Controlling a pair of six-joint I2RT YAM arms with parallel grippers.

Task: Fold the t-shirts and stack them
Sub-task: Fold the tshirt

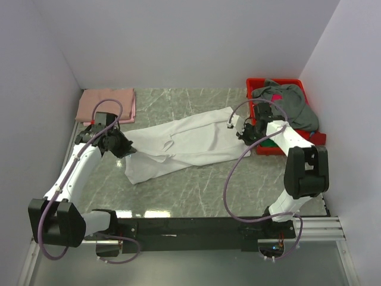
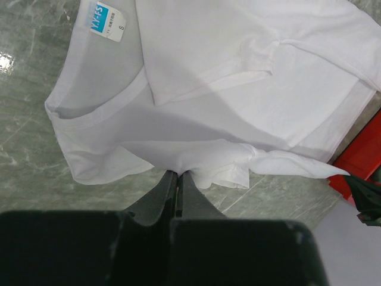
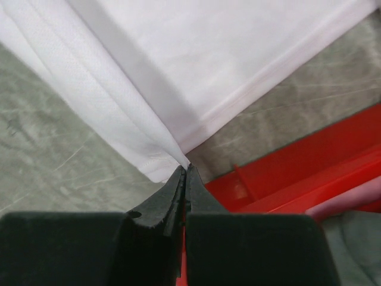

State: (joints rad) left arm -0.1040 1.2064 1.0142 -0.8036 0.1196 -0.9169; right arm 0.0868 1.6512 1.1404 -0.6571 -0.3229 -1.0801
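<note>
A plain white t-shirt [image 1: 184, 143] lies stretched across the middle of the table, its blue neck label [image 2: 107, 21] showing in the left wrist view. My left gripper [image 1: 126, 149] is shut on the shirt's left end [image 2: 178, 170] near the collar. My right gripper [image 1: 243, 136] is shut on the shirt's right end [image 3: 186, 165], close to the bin. A folded salmon-pink t-shirt [image 1: 107, 102] lies at the back left. A grey t-shirt [image 1: 292, 104] with some red cloth [image 1: 275, 95] sits in the red bin [image 1: 256, 107].
The red plastic bin [image 3: 297, 173] stands at the back right against the wall, just beside my right gripper. White walls enclose the table on three sides. The black arm base rail [image 1: 190, 226] runs along the near edge.
</note>
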